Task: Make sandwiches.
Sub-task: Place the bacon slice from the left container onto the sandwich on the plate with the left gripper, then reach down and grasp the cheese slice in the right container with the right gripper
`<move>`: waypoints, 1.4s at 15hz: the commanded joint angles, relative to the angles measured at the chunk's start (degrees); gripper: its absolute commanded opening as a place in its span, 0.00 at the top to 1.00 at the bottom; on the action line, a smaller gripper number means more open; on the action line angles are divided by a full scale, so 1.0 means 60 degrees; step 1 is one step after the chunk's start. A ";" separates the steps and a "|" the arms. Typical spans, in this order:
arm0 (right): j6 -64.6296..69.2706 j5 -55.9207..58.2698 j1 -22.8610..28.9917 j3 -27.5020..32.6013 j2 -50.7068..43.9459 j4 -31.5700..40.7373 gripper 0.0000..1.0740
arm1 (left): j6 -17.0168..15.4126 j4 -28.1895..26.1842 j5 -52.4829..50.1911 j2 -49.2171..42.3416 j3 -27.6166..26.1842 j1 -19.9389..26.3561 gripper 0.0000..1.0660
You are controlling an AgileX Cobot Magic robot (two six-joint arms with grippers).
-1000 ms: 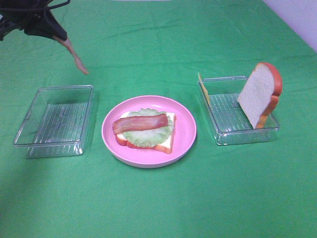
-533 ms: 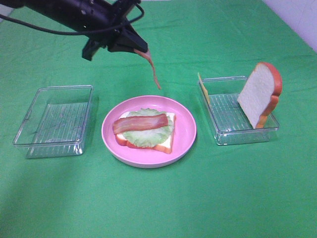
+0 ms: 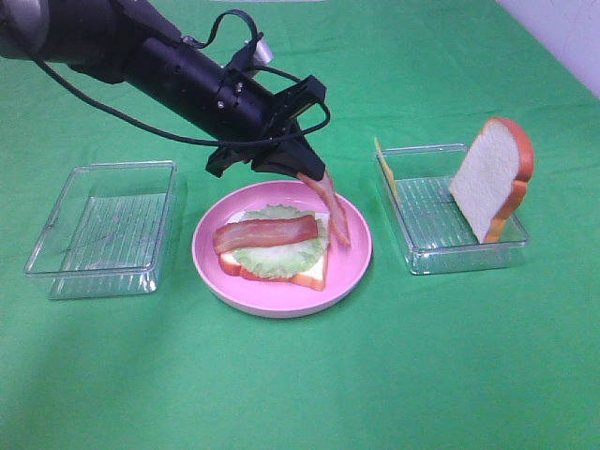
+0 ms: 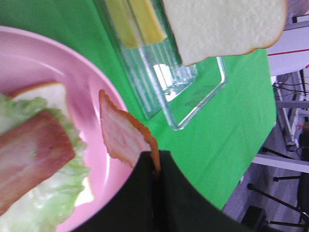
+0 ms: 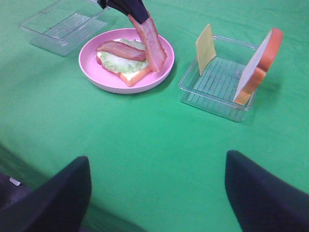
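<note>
A white bread slice (image 3: 317, 266) with orange-brown crust lies flat on the pink plate (image 3: 353, 251). A round pale-green lettuce leaf (image 3: 281, 259) covers it, and a reddish-brown bacon strip (image 3: 265, 232) lies flat across the leaf. A second strip (image 3: 331, 208) hangs slanted, its upper end pinched in the left claw (image 3: 302, 174), its lower end over the plate just beside the bread; whether it touches is unclear. In the right tray (image 3: 427, 255) a thin yellow cheese slice (image 3: 384, 167) stands on edge at the wall nearer the plate, and a second bread slice (image 3: 487, 178) leans nearly upright at the opposite end.
</note>
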 commanded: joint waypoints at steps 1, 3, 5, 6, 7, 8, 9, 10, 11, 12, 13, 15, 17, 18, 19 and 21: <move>-0.0105 -0.0010 -0.0019 0.0038 -0.0143 0.0019 0.32 | -0.0688 0.1022 0.0220 -0.0029 0.0010 0.0325 1.00; -0.0105 -0.0010 -0.0019 0.0038 -0.0143 0.0019 0.32 | -0.1165 0.1738 0.0258 -0.0019 0.0010 0.0392 1.00; -0.0105 -0.0010 -0.0019 0.0038 -0.0143 0.0019 0.32 | -0.1843 0.2750 0.0286 0.0010 0.0010 0.0363 1.00; -0.0105 -0.0010 -0.0019 0.0038 -0.0143 0.0019 0.32 | -0.2445 0.3333 0.0430 0.0010 0.0010 0.0363 1.00; -0.0105 -0.0010 -0.0019 0.0038 -0.0143 0.0019 0.32 | -0.2702 0.3571 0.0439 0.0000 0.0010 0.0363 0.95; -0.0105 -0.0010 -0.0019 0.0038 -0.0143 0.0019 0.32 | -0.2874 0.3667 0.0430 -0.0038 0.0010 0.0363 0.83; -0.0105 -0.0010 -0.0019 0.0038 -0.0143 0.0019 0.32 | -0.2893 0.3676 0.0430 -0.0115 0.0010 0.0363 0.66; -0.0105 -0.0010 -0.0019 0.0038 -0.0143 0.0019 0.32 | -0.2893 0.3676 0.0430 -0.0162 0.0010 0.0363 0.56; -0.0105 -0.0010 -0.0019 0.0038 -0.0143 0.0019 0.32 | -0.2893 0.3715 0.0430 -0.0363 0.0010 0.0363 0.38; -0.0105 -0.0010 -0.0019 0.0038 -0.0143 0.0019 0.32 | -0.2893 0.3829 0.0430 -0.0592 0.0010 0.0363 0.28; -0.0105 -0.0010 -0.0019 0.0038 -0.0143 0.0019 0.32 | -0.2893 0.3973 0.0420 -0.0879 0.0010 0.0363 0.25; -0.0105 -0.0010 -0.0019 0.0038 -0.0143 0.0019 0.32 | -0.2884 0.4584 0.0439 -0.1662 0.0010 0.0363 0.26; -0.0095 -0.0010 -0.0019 0.0038 -0.0143 0.0019 0.32 | -0.2884 0.5166 0.0611 -0.2311 0.0010 0.0363 0.26; -0.0095 -0.0010 -0.0019 0.0038 -0.0143 0.0019 0.32 | -0.3438 0.6169 0.1003 -0.3409 0.0010 0.0363 0.26; -0.0095 -0.0010 -0.0019 0.0038 -0.0143 0.0019 0.32 | -0.3696 0.6732 0.1356 -0.4039 0.0010 0.0363 0.26; -0.0095 -0.0010 -0.0019 0.0038 -0.0143 0.0019 0.32 | -0.3705 0.7563 0.2301 -0.5204 0.0010 0.0363 0.26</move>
